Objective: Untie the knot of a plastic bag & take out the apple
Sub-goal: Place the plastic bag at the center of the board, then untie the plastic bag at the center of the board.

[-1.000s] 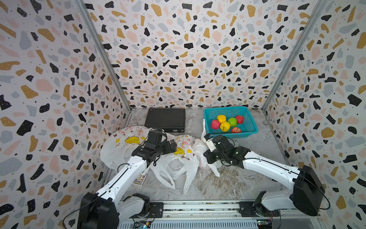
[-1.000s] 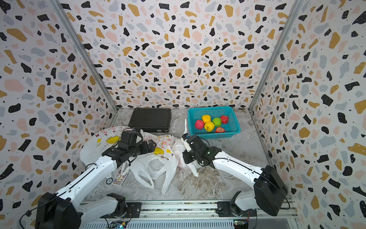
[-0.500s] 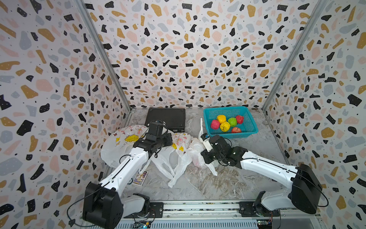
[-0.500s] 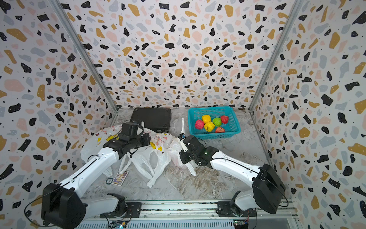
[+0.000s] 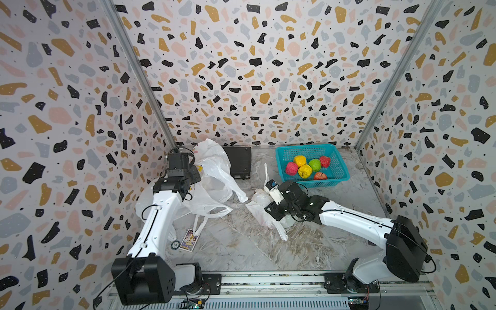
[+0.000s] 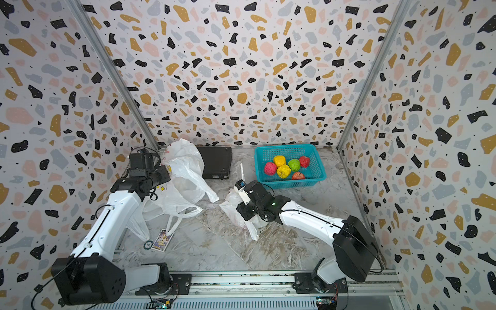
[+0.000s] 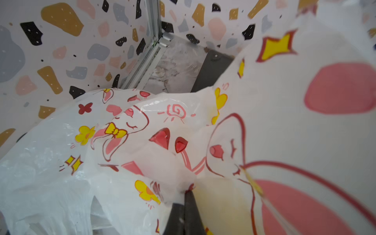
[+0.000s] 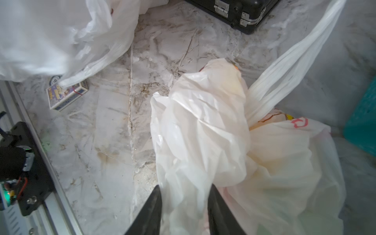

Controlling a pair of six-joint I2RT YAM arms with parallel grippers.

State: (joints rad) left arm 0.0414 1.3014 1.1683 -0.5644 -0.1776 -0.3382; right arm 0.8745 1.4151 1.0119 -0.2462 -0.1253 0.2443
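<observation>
Plastic bag (image 5: 258, 210), small and crumpled, lies on the worktop (image 5: 241, 249) near the middle, close to the teal basket (image 5: 331, 182) of coloured fruit and right under the right tool (image 8: 184, 189); that tool's jaws stand spread with the bag's film between them, pinching nothing. The left tool (image 7: 188, 192) is pressed together on a fold of a larger printed bag (image 5: 214, 171), which it holds raised by the left wall, apart from the small one. The step in hand looks like the untying; the neck is bunched where one handle (image 8: 295, 61) leaves it, and whether that is a tied knot I cannot tell. Next, I judge, the right tool must close on a loose end while the other steadies the bag; thin film may slip or tear. The right wrist view alone shows the bunch and an orange tint under the film, perhaps the apple; both top views hide these behind the arm, yet only they show how the two bags lie.
</observation>
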